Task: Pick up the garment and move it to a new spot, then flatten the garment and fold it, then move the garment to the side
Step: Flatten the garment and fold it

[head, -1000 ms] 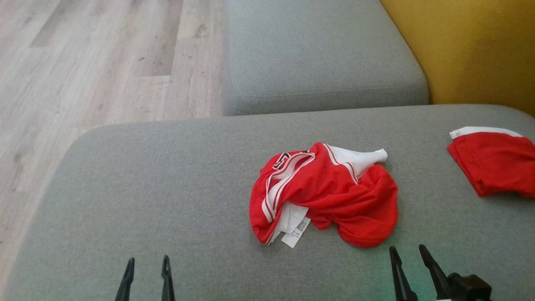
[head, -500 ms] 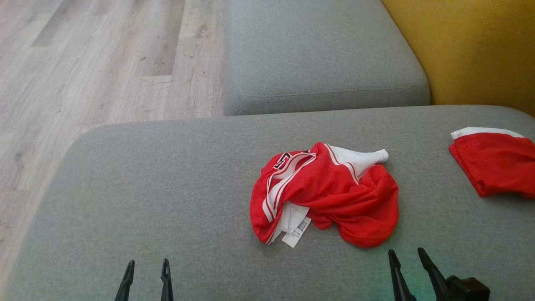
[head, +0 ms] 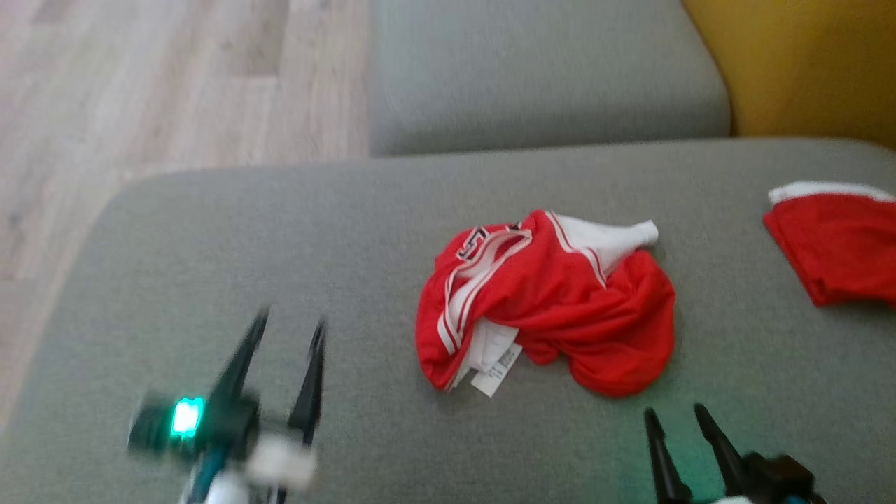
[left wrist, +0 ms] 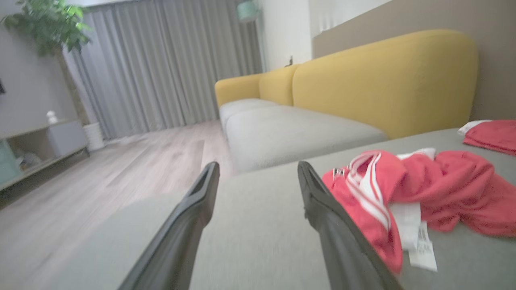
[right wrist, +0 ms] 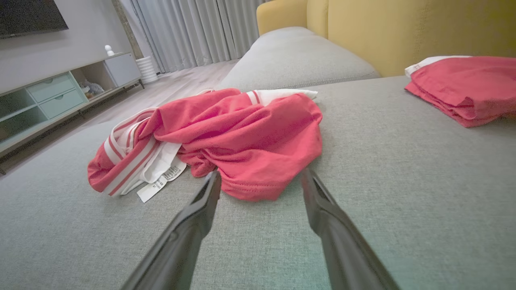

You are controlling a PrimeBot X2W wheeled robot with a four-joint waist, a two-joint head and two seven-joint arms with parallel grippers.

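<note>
The left fingers [head: 309, 381] and right fingers [head: 659, 451] are held apart, empty. The crumpled red garment [head: 560, 315] lies on the grey cushion [head: 245, 245], just beyond the right pair. It is judged light, limp, slippery; a raised fold should be pinched.

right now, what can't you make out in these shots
- Left gripper, head view: smeared by blur, outline unclear.
- Crumpled garment, head view: black lettering tucked into its own folds, unreadable.
- White label, head view: print too small to read.
- Folded red garment, head view: cut off by the right edge.
</note>
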